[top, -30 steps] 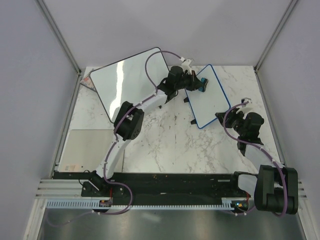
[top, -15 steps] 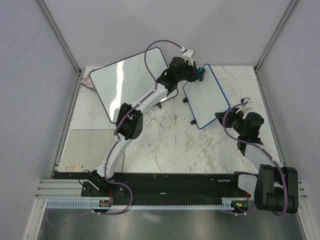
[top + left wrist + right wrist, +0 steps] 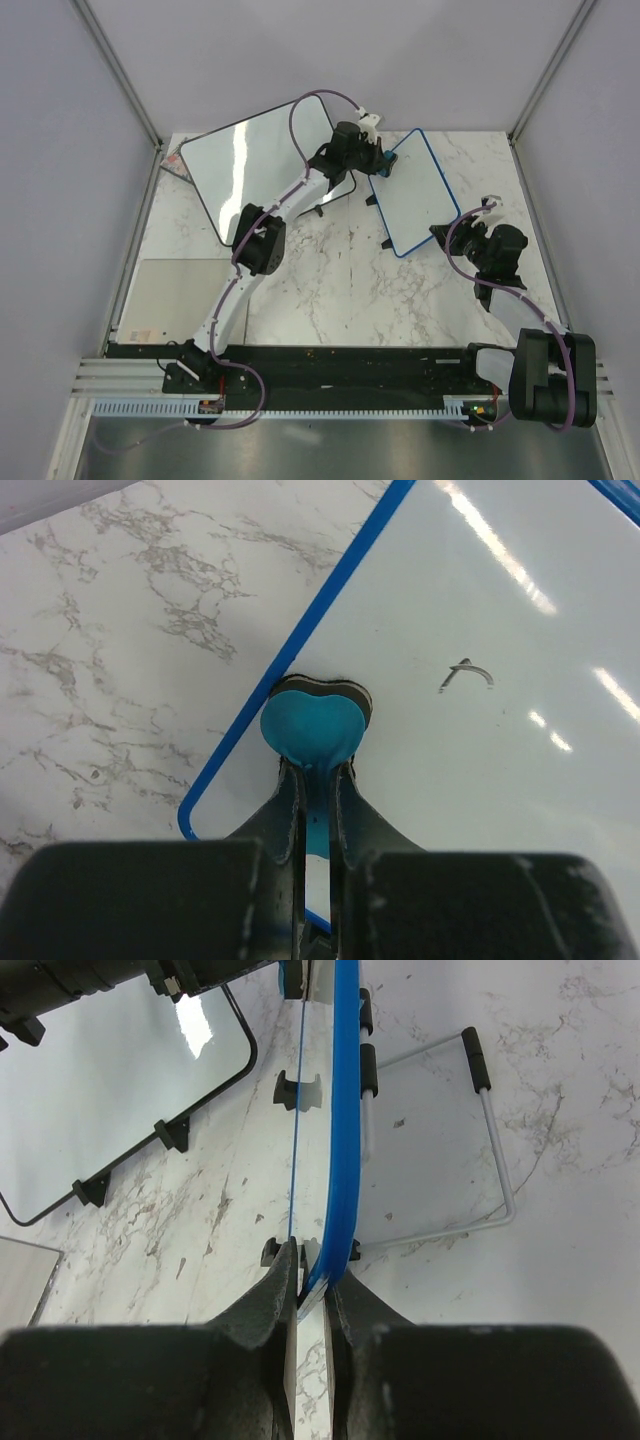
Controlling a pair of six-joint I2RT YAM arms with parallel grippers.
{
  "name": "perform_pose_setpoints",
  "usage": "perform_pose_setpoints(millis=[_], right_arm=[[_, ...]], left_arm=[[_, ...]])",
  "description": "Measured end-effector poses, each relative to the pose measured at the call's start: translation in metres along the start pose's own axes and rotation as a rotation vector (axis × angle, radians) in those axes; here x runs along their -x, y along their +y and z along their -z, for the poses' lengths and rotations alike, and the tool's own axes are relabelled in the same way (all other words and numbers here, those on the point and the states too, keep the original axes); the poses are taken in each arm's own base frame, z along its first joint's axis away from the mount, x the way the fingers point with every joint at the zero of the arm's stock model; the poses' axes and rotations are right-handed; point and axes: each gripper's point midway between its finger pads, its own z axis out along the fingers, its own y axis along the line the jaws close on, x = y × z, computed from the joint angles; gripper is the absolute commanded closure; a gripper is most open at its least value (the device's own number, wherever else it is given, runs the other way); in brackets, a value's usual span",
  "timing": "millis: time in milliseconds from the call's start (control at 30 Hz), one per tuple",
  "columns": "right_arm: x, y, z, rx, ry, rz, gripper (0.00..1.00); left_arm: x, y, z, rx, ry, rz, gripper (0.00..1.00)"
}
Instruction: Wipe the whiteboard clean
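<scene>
The blue-framed whiteboard stands tilted on a wire stand at the table's back right. In the left wrist view its white face carries one small dark scribble. My left gripper is shut on a teal eraser, whose pad lies against the board just inside its left frame edge. My right gripper is shut on the board's blue frame at its near right corner.
A larger black-framed whiteboard leans at the back left, close behind my left arm. The wire stand sticks out behind the blue board. A grey flat pad lies at the near left, and a small red item at the far left.
My left gripper carried the eraser from the board's upper middle up to its top edge, then back down and left to the left frame edge. The right gripper kept its hold.
</scene>
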Motion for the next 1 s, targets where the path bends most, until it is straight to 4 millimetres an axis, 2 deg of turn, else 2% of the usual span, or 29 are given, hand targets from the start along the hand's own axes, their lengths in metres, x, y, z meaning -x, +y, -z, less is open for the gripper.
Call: perform_pose_setpoints(millis=[400, 767, 1000], right_arm=[[-0.001, -0.001, 0.0, -0.006, 0.004, -0.005, 1.0], [-0.002, -0.002, 0.0, -0.011, 0.005, -0.009, 1.0], [-0.002, -0.002, 0.0, -0.013, 0.006, -0.011, 1.0]], left_arm=[[0.004, -0.025, -0.002, -0.106, -0.013, -0.14, 0.98], [0.018, -0.083, 0.002, -0.208, -0.044, -0.274, 0.98], [0.022, -0.085, -0.001, -0.17, -0.062, -0.283, 0.98]])
